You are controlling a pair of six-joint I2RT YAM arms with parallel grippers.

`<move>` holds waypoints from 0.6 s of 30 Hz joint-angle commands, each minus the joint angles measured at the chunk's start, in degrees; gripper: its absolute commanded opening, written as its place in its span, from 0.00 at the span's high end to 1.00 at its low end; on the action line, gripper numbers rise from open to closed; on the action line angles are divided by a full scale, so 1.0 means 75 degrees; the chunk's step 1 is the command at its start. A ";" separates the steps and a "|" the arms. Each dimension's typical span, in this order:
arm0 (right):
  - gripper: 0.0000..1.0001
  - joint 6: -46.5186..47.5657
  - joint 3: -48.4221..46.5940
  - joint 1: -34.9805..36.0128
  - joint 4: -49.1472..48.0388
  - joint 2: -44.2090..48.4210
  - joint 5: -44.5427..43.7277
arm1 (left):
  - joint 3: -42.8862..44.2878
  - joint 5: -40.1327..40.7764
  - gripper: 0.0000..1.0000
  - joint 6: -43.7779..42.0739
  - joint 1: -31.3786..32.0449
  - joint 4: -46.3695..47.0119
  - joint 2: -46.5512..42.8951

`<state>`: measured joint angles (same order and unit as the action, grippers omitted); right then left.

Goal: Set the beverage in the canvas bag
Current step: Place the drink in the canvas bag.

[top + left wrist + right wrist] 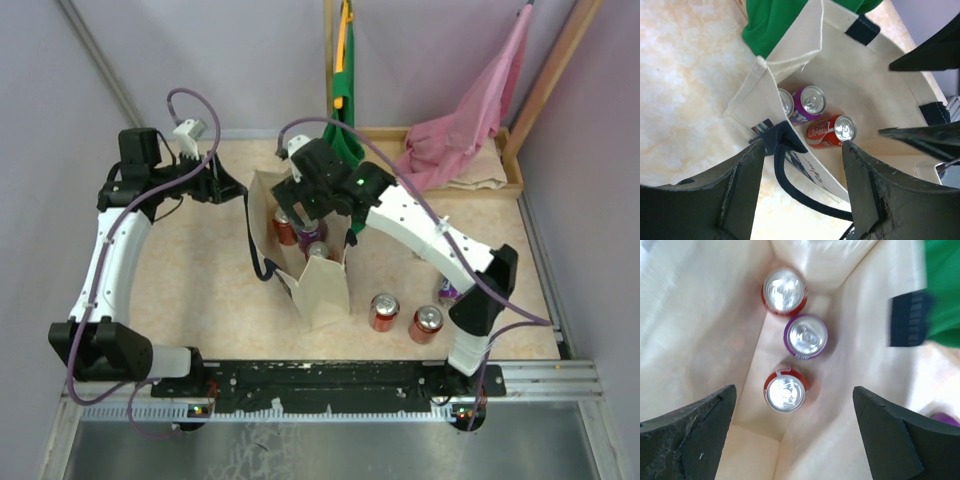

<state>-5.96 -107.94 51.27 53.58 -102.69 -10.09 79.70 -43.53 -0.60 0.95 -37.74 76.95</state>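
The cream canvas bag [322, 290] stands open mid-table with navy straps. Inside it stand a red can [785, 392], a purple can [806, 336] and another red can [785, 290]. My right gripper [794, 395] hovers over the bag's mouth [306, 208], jaws wide open and empty, the nearest red can straight below. My left gripper [802, 145] is open at the bag's left rim [228, 187]; the bag's wall and a navy strap [790, 185] pass between its fingers without being pinched. In the left wrist view one red can [832, 132] looks tilted.
Two red cans [384, 312] [426, 324] stand on the table right of the bag, and a purple can [447, 291] is half hidden behind my right arm. A green cloth bag [345, 130] and a pink cloth bag [470, 120] hang at the back over a wooden tray [512, 180].
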 commanded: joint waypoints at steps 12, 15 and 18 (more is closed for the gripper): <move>0.01 -0.2924 -0.0461 -0.1960 0.0555 0.2417 -0.3075 | 0.5729 0.0670 0.30 -0.3769 0.3922 -0.2250 0.2140; 0.01 -0.3925 0.0674 -0.2576 0.1272 0.3306 -0.3117 | 0.5717 0.1101 0.29 -0.5217 0.5221 -0.2922 0.2507; 0.01 -0.4955 0.1904 -0.3048 0.1650 0.4345 -0.3029 | 0.5249 0.1241 0.28 -0.5853 0.6167 -0.2889 0.2577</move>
<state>-28.49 -101.71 30.81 56.95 -79.79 -31.09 121.69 -37.30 -31.66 40.25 -51.81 94.59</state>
